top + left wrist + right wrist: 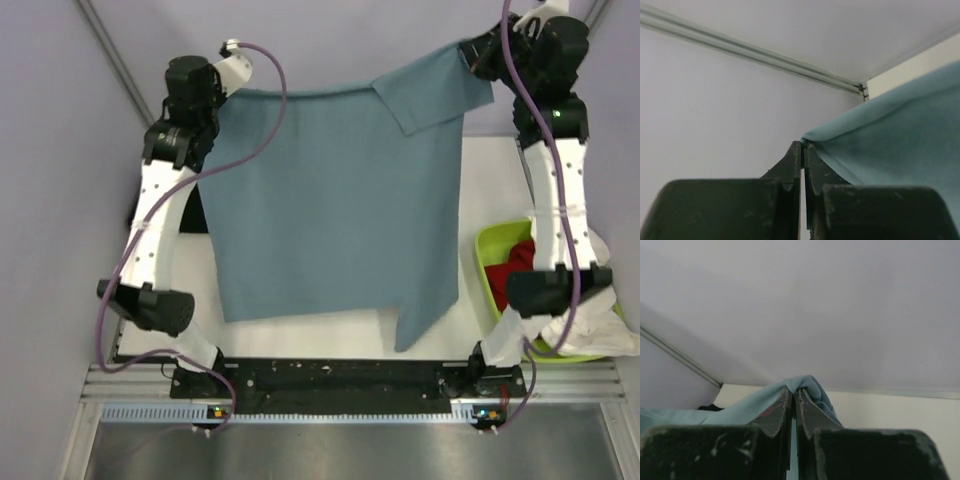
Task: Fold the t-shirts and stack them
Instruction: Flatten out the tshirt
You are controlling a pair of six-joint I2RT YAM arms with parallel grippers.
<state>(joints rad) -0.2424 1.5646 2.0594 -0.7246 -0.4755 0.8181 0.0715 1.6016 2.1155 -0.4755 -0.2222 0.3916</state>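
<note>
Two claws clamped on blue shirt [330, 200]: left claw [802, 145] at 11 o'clock, right claw [794, 390] at 1. Likely limp, light; corners seem the best hold.

You have the shirt [330, 200] spread between left gripper [218, 96] and right gripper [472, 56] at the far side, over the table [490, 170]; the bin [488, 245], to its right, holds other shirts [515, 262].

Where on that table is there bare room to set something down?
Bare table shows in a strip between the near hem of the slate-blue t-shirt and the black rail, and a narrow band between its right edge and the lime-green bin. The shirt, pinched by left gripper and right gripper, hides the middle; the bin holds clothes.
</note>
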